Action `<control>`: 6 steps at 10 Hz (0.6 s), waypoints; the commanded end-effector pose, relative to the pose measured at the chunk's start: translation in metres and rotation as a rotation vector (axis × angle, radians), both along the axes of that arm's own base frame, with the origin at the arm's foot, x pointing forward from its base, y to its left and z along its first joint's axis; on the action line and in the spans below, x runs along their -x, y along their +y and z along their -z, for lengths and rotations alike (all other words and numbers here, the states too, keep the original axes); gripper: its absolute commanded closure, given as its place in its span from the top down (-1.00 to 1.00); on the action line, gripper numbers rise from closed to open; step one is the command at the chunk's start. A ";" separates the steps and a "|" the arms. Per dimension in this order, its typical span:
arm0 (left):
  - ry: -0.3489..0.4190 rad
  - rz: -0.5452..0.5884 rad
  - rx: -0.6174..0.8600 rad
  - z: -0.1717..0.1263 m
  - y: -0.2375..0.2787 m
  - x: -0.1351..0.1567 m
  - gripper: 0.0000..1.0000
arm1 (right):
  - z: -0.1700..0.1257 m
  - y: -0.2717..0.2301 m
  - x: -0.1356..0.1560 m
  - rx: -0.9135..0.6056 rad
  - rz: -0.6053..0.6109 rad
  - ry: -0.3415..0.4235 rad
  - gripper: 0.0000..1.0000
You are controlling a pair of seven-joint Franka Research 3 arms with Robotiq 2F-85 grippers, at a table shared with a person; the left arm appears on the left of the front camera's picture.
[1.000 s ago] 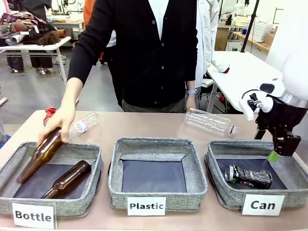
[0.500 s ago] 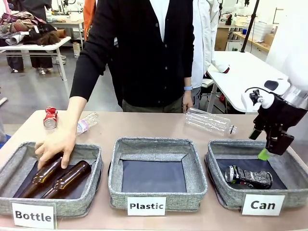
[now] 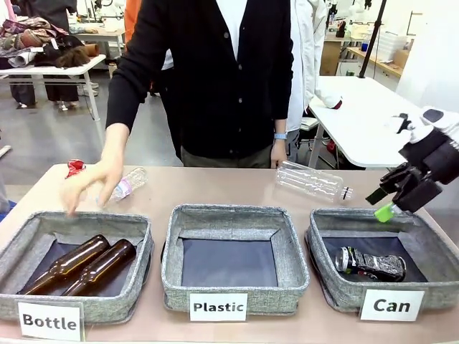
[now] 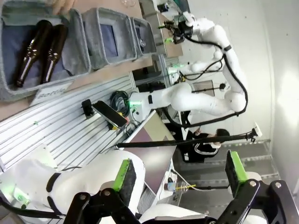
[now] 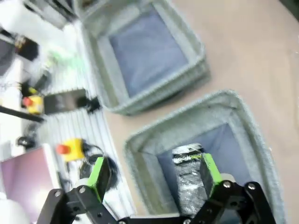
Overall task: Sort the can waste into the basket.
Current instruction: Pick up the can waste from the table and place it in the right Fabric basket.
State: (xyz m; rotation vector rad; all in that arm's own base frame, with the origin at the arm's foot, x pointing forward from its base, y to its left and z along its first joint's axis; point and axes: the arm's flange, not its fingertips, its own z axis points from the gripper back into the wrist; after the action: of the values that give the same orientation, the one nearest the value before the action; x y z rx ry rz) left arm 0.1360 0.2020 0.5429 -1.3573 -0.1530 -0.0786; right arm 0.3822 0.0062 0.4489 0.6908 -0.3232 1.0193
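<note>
Has lifted right gripper [image 3: 381,204] up and slightly leftward off square grey woven "Can" basket [image 3: 324,284], fingers apart, empty. Leaves dented black-and-silver can [image 3: 369,263] inside, dented red can [image 3: 74,167] on table [image 3: 237,188] far left. Holds left gripper [image 4: 180,170] wide, empty.

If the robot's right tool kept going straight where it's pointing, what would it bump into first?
Probably the square grey woven-fabric basket labelled "Can", likely near the dented black and silver drink can lying inside. The open right tool points down into it; depth is hard to judge.
</note>
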 end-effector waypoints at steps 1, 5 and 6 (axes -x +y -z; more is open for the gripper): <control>0.025 0.086 -0.035 -0.005 -0.027 0.007 1.00 | -0.020 -0.030 -0.001 -0.327 0.147 0.208 1.00; 0.057 0.254 -0.087 0.021 -0.118 -0.008 1.00 | -0.020 -0.088 0.045 -0.524 0.432 0.489 1.00; 0.072 0.298 -0.089 0.031 -0.144 -0.015 1.00 | -0.010 -0.093 0.051 -0.525 0.482 0.577 1.00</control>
State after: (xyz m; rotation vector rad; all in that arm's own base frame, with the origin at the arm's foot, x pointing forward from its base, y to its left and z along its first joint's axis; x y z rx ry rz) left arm 0.1488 0.0837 0.5176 -1.2835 0.0864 -0.2635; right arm 0.3365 -0.0974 0.4595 1.2232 -0.2468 0.3352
